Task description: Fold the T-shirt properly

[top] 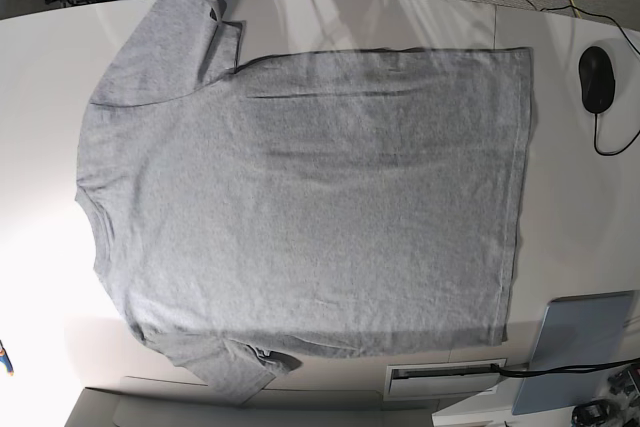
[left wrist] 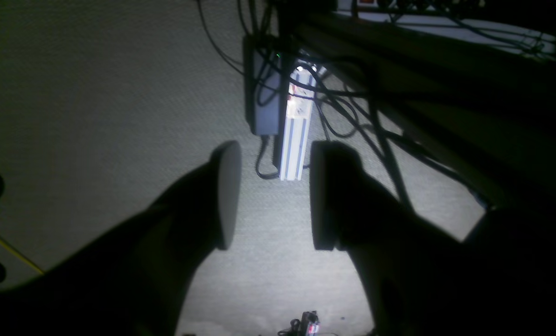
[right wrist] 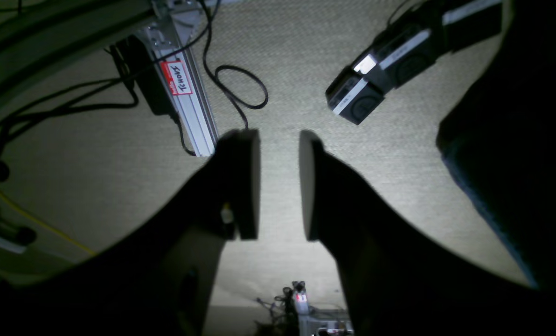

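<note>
Both grippers are empty right now: the left gripper (left wrist: 271, 196) has its jaws spread fairly wide with only carpet between them, and the right gripper (right wrist: 280, 186) shows a narrower gap, also holding nothing. At most the gripper tips show at the top edge of the base view, and both wrist cameras look at floor under the table, while both arms are moving, just above table-top height.

Meanwhile the large heather-grey short-sleeved cotton T-shirt (top: 310, 207) lies flat on the white table (top: 40, 277), collar at 9 o'clock, hem at 3 o'clock, long axis running side to side. Can't tell which arm is nearer.
</note>
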Controlling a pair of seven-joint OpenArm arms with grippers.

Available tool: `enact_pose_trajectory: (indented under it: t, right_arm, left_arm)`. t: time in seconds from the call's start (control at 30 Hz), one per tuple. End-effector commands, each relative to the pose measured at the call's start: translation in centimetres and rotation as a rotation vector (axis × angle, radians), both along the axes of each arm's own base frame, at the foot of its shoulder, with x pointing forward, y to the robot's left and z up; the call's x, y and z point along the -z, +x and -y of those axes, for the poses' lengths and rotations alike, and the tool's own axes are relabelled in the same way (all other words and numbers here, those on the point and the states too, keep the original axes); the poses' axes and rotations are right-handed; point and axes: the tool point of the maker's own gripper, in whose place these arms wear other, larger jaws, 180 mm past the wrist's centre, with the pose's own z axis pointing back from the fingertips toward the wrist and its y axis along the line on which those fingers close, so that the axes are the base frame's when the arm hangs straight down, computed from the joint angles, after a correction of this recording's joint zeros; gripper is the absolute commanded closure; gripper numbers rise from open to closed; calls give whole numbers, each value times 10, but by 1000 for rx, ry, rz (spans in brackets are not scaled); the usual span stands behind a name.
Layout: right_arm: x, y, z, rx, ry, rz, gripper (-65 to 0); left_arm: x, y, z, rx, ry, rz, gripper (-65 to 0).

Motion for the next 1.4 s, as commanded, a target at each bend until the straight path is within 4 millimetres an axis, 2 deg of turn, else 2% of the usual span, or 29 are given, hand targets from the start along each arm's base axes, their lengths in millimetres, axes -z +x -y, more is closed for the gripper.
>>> enact_pose_trajectory:
  t: [0.0,0.17,0.3,0.47,0.6,0.73,0.87,1.0,1.07,1.17,1.3,1.37]
  right_arm:
    - [-5,-8,9,-14,-9,2,-153]
    - [-31,-22,17,-41,12,49,-153]
    - [-59,-32,21,-67,36,90,-153]
    - [-108,-31,40,-148,27,152,-153]
    - [-153,-24,58,-266,-14,177,-153]
    - [-201,-3,64,-448,-46,205,-153]
    - [-245,36,61,-628,-101,283,-153]
    - [-282,78,58,-729,-185,377,-153]
    - [-298,98,56,-769,-228,433,-153]
    - [-315,124,57,-825,-295,485,-154]
    - [-321,144,66,-824,-360,493,-160]
    - [-322,149,73,-808,-393,474,-160]
  left_arm:
    - [-3,-10,-5,7,6,-10,-260]
    - [-20,-25,-14,47,-12,2,-260]
    - [-46,-34,-20,57,-70,39,-260]
    - [-89,-37,-43,128,-44,106,-260]
    - [-136,-29,-62,264,6,193,-260]
    - [-187,-5,-74,458,109,297,-260]
    - [-233,40,-76,643,219,444,-260]
    - [-266,82,-71,789,294,579,-260]
    - [-274,98,-70,841,322,625,-260]
    - [-276,121,-67,875,327,673,-260]
    - [-266,144,-64,940,294,687,-261]
    - [-257,149,-67,959,278,670,-289]
